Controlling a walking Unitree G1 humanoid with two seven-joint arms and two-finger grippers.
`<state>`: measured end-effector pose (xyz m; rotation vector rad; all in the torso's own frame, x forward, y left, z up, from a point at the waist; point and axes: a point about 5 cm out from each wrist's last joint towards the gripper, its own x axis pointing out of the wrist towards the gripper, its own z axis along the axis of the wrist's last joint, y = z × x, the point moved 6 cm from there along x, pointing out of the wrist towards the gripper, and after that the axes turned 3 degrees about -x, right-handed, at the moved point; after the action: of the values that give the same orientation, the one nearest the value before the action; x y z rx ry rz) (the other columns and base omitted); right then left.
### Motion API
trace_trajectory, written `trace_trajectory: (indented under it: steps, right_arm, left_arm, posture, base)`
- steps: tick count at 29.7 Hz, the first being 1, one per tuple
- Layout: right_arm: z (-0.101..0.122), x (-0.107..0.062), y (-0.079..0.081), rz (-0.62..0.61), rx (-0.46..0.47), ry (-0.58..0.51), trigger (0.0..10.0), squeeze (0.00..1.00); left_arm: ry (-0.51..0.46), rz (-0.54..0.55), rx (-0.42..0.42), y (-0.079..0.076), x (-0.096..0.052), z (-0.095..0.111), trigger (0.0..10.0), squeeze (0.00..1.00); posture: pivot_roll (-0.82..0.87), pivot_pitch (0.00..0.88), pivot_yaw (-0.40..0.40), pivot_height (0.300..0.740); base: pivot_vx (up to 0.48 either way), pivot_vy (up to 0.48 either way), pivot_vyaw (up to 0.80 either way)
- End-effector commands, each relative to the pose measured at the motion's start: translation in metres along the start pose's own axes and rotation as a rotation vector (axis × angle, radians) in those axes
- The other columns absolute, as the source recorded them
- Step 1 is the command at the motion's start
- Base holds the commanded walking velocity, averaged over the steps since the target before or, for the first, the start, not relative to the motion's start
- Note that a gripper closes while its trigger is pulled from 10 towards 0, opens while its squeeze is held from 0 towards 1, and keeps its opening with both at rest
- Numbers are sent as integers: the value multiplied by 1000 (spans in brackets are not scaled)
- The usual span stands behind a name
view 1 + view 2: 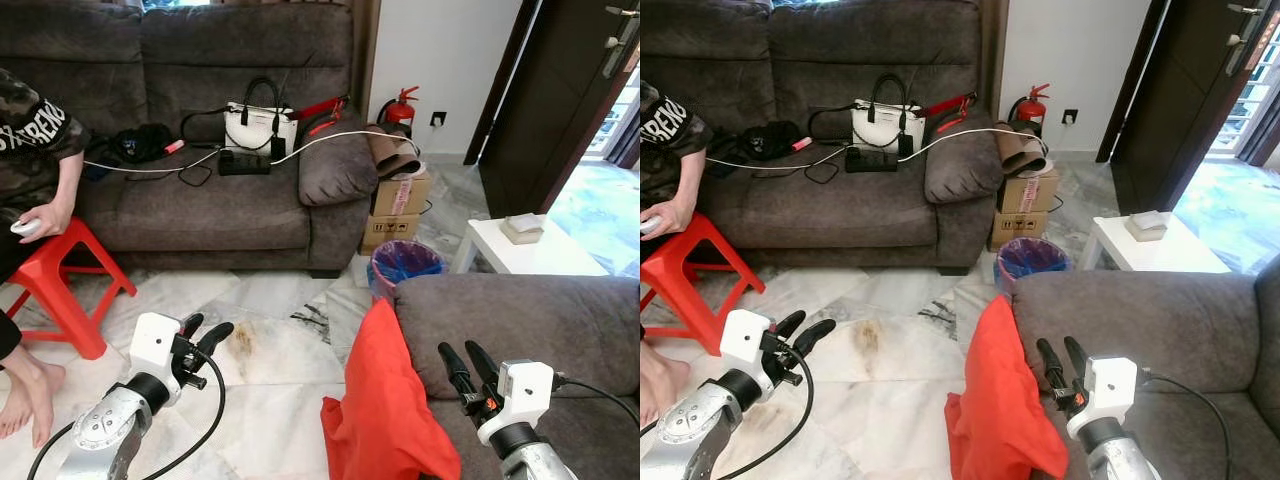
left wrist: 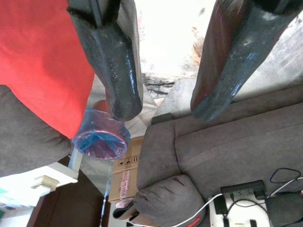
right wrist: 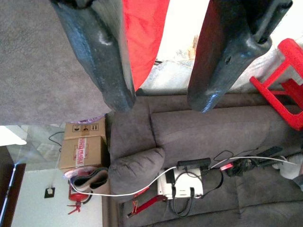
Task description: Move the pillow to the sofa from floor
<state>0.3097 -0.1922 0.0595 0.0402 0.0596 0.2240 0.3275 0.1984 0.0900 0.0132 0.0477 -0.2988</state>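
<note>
The right tool is released, fingers spread, hovering over the near sofa just right of the red pillow. The pillow leans against that sofa's left end, its base on the floor. The left tool, also released, hangs over the floor, left of the pillow and apart from it.

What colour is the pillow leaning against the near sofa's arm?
Bright red-orange; the pillow shows best in the left eye view.
</note>
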Motion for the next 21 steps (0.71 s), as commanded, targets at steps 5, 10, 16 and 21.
trace_trajectory:
  steps: [5,10,16,21]
  right_arm:
    - [-3,1,0,5,-5,19,10000,0]
    - [-2,1,0,2,-18,11,10000,0]
    - [-3,2,2,14,-15,13,10000,0]
    - [-6,3,3,23,-21,38,10000,0]
  left_arm:
    - [-10,9,4,1,-2,4,10000,0]
    - [-6,7,5,0,-1,3,10000,0]
    - [-3,4,9,-1,-2,2,10000,0]
    - [-4,1,10,-1,-1,2,10000,0]
  posture:
    - [98,78,10,686]
    - [99,76,9,681]
    - [97,66,9,681]
    - [96,60,9,681]
  base:
    - [0,0,0]
    - [0,0,0]
    - [0,0,0]
    - [0,0,0]
